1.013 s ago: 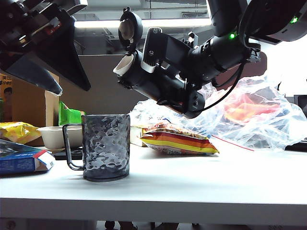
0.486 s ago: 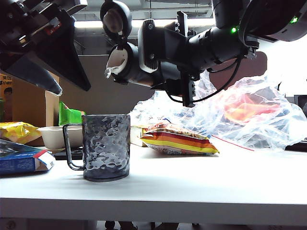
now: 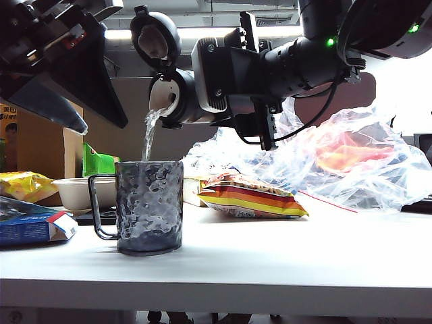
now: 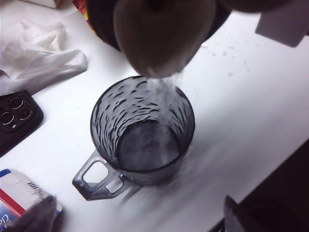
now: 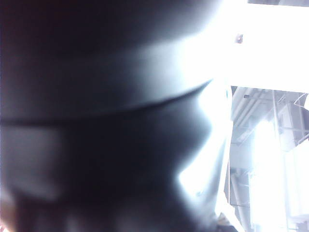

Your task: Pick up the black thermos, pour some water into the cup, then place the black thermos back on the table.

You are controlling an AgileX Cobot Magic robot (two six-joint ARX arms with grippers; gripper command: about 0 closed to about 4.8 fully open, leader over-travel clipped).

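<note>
step: pouring | right gripper (image 3: 223,91) jaws grasp black thermos (image 3: 177,100), upper centre, water entering cup (image 3: 148,206) | left gripper (image 3: 61,101) upper left, jaws released | next: tip thermos upright, set on worktop (image 3: 283,256)

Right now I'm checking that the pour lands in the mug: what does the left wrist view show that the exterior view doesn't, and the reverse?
Only the left wrist view: the grey rippled mug's inside, with water pooling at the bottom, and a black phone lying nearby.
Only the exterior view: the right gripper shut on the tipped matte-black thermos, its flip lid open, and a striped snack bag behind.
Both: the water stream falling from the pale spout into the mug on the white table.
</note>
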